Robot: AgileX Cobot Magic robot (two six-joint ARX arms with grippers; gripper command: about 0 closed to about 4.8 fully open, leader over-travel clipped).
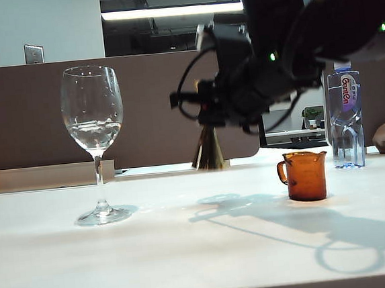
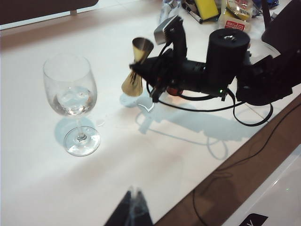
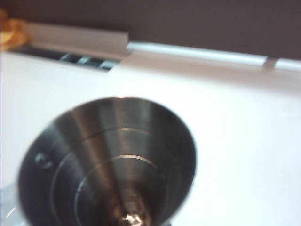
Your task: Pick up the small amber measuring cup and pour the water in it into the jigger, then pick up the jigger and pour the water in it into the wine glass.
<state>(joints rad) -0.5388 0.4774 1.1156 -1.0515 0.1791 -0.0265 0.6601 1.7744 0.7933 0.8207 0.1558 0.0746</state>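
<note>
Right pincer (image 2: pixel 141 75) grips the jigger (image 2: pixel 136 68); left pincer (image 2: pixel 134 212) cropped.

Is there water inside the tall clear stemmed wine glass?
Yes, clear water fills the lower part of the bowl of the wine glass in the exterior view.

White table (image 1: pixel 188 252), glossy top. On it: wine glass (image 1: pixel 95 142) at exterior left w/ a little water (image 1: pixel 94 134) in the bowl, foot flat on the surface; small amber measuring cup (image 1: pixel 306 175) at right, upright, handle toward the glass; clear plastic bottle (image 1: pixel 345 117) w/ purple-and-white label just behind the cup. Glass and cup well apart. Arm shadows lie across the right half.
</note>
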